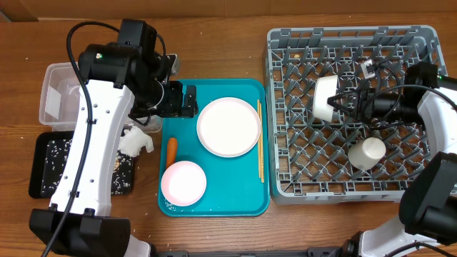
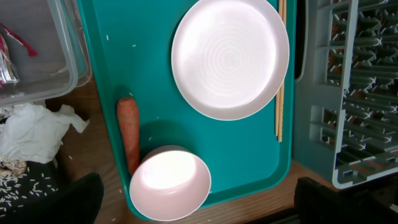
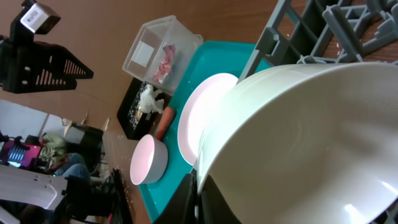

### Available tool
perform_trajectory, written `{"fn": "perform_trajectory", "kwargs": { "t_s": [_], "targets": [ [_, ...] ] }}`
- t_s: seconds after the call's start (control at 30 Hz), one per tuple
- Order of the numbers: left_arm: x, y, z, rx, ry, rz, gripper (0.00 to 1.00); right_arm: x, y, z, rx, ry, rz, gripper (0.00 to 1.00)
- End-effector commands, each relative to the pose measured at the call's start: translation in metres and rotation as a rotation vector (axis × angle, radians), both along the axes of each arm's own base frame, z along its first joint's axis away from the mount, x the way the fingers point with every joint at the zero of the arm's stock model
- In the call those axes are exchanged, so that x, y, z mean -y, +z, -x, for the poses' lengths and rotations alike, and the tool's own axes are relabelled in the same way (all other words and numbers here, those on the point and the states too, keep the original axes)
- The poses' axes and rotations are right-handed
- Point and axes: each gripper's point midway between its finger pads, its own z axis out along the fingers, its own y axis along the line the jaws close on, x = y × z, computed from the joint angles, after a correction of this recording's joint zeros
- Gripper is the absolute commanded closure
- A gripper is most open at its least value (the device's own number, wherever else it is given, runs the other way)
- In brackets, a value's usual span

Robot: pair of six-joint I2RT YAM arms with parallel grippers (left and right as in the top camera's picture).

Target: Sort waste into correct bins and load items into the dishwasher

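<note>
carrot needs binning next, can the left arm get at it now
Probably yes: the open left gripper hangs over the teal tray, and the carrot lies uncovered, one end near the pink bowl.

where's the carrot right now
In the overhead view the carrot lies on the teal tray, along its left edge, next to the pink bowl and left of the white plate.

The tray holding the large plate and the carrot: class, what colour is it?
The tray is teal; the left wrist view shows it best.
</note>
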Motion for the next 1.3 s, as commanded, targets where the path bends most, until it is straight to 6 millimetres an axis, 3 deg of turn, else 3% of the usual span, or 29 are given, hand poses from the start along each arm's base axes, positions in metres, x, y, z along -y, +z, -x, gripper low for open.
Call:
{"fn": "perform_trajectory", "kwargs": {
  "t_s": [0.0,0.13,0.37,0.53,0.63,0.73,0.77,0.9,1.07,1.17,1.27],
  "targets": [
    [0.002,0.003,-0.001,0.011,-0.013,-0.002,0.00,0.004,0.002,-0.001,-0.004,-0.023,-0.034,0.92],
    [0.002,0.003,-0.001,0.011,-0.013,-0.002,0.00,0.001,0.011,0.000,-0.010,-0.029,-0.091,0.96],
    [0.002,0.003,-0.001,0.011,-0.013,-0.002,0.00,-0.013,0.012,0.006,-0.032,0.010,-0.101,0.96],
    [0.002,0.003,-0.001,0.011,-0.013,-0.002,0.00,-0.011,0.009,0.005,-0.025,0.009,-0.081,0.96],
    [0.002,0.003,-0.001,0.011,-0.013,-0.002,0.00,-0.001,-0.004,0.003,-0.042,-0.008,-0.008,0.87],
    [0.002,0.003,-0.001,0.011,-0.013,-0.002,0.00,0.016,-0.017,-0.003,-0.116,-0.078,0.058,0.53],
    [0.002,0.003,-0.001,0.011,-0.013,-0.002,0.00,0.023,-0.022,-0.006,-0.149,-0.113,0.077,0.51],
    [0.002,0.003,-0.001,0.011,-0.013,-0.002,0.00,0.055,-0.036,-0.017,-0.273,-0.277,0.130,0.51],
    [0.002,0.003,-0.001,0.012,-0.013,-0.002,0.00,0.085,-0.024,-0.027,-0.307,-0.408,0.093,0.53],
    [0.002,0.003,-0.001,0.011,-0.013,-0.002,0.00,0.089,-0.012,-0.024,-0.303,-0.424,0.096,0.55],
    [0.002,0.003,-0.001,0.011,-0.013,-0.002,0.00,0.075,-0.008,-0.016,-0.317,-0.399,0.140,0.56]
  ]
}}
